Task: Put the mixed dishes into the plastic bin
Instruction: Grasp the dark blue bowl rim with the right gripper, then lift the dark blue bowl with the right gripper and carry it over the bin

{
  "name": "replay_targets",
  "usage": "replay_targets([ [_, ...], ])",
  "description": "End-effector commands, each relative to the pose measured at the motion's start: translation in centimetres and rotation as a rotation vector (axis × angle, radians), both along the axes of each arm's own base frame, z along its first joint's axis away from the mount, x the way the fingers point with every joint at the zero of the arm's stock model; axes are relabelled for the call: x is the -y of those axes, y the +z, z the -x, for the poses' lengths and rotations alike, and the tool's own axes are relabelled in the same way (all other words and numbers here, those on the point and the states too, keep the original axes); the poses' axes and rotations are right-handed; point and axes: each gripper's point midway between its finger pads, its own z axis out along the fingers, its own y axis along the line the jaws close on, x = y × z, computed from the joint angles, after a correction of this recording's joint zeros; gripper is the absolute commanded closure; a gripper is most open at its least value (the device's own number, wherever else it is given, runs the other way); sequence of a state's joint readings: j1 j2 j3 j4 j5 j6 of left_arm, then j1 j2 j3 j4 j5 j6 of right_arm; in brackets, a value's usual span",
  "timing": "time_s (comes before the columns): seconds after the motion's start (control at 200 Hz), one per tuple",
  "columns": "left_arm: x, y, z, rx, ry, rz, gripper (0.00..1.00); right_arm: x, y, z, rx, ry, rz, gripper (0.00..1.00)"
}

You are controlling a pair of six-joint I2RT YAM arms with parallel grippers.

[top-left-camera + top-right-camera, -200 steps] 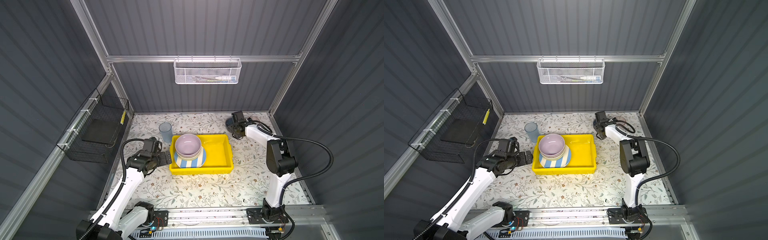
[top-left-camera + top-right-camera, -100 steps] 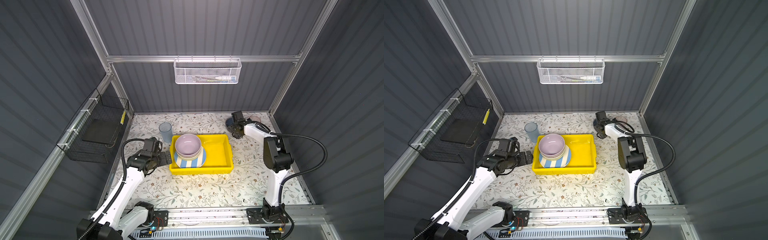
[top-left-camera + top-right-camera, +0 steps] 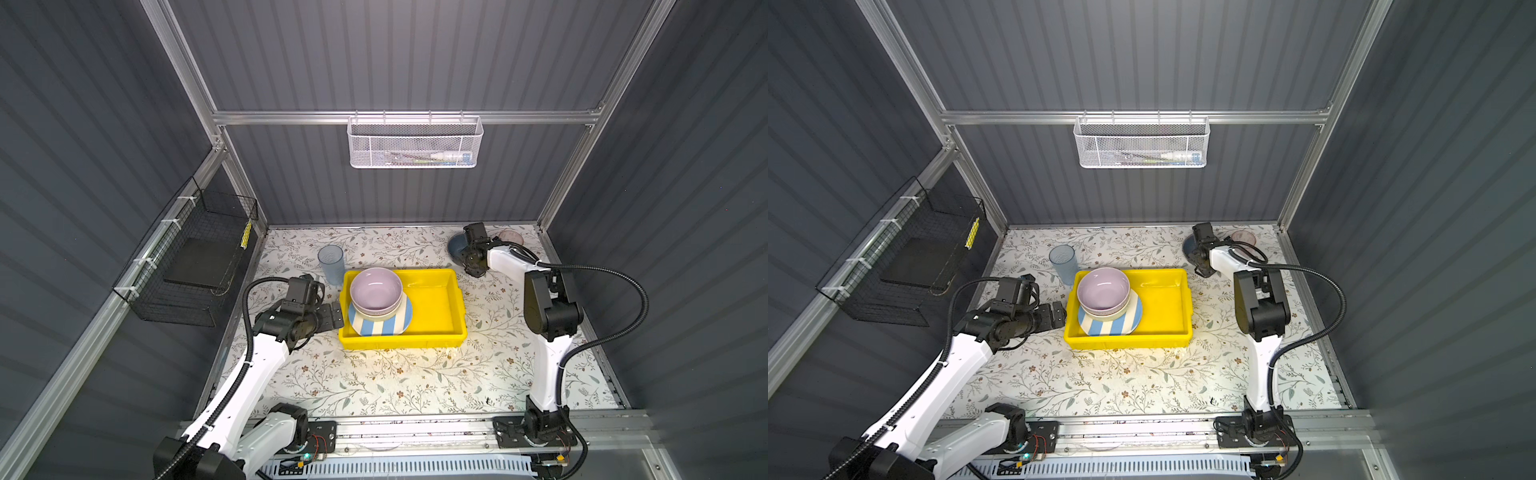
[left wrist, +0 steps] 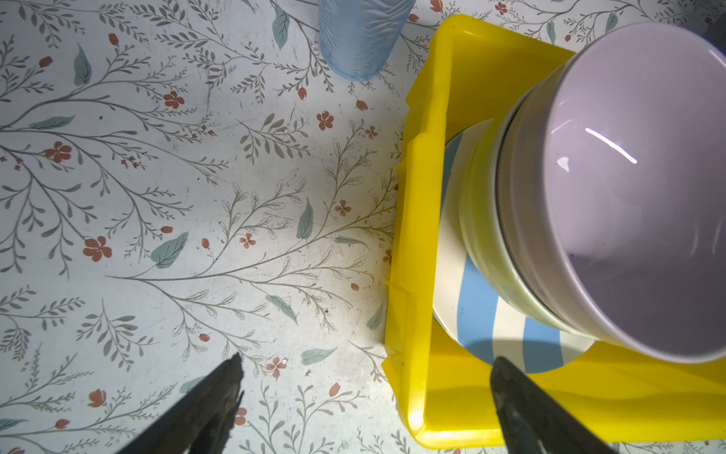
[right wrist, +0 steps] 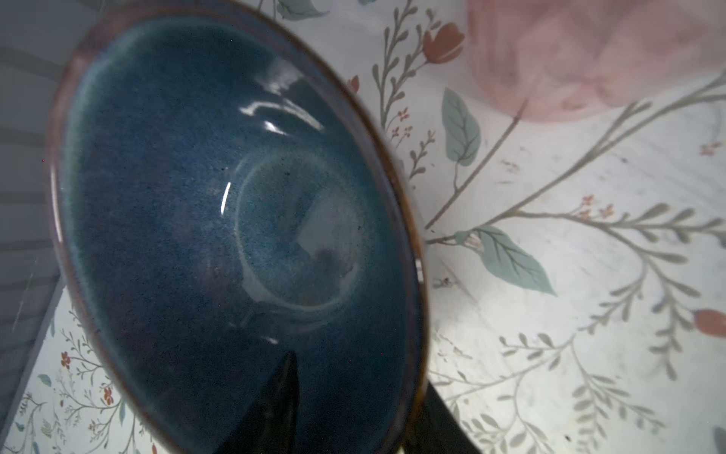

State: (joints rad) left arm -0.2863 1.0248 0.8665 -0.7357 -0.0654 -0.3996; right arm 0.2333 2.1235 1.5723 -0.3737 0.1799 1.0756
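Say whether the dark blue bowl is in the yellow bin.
Out. The dark blue bowl sits on the floral tabletop at the back right, apart from the yellow bin.

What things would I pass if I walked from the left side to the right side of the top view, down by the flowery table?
In a top view: black wire basket → blue tumbler → yellow bin → dark blue bowl → pink tumbler.

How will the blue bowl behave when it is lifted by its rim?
The blue bowl looks like glazed ceramic: probably stiff, heavy for its size and breakable. Its glossy glaze may slip. The right gripper straddles only one side of the rim, so the bowl could tilt when raised.
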Motion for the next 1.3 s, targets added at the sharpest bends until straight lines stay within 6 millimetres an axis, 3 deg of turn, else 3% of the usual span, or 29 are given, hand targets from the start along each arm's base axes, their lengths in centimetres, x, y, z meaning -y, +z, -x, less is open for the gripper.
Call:
replay_targets([
  [0.0,0.2,0.3,-0.2,0.003,-0.019,0.008,0.00,-0.4,-1.0,1.4,-0.058,0.055,0.024,0.65],
  [0.545,0.3,0.3,-0.2,0.008,-0.020,0.013,0.00,-0.1,1.1,1.7,-0.051,0.173,0.200,0.99],
  [0.81,0.4,0.4,-0.5,0.015,-0.019,0.022,0.00,-0.6,4.0,1.1,0.011,0.230,0.214,1.00],
  [1.296,0.4,0.8,-1.2,0.038,-0.009,0.019,0.00,-1.3,11.3,0.5,0.124,0.346,0.260,1.00],
])
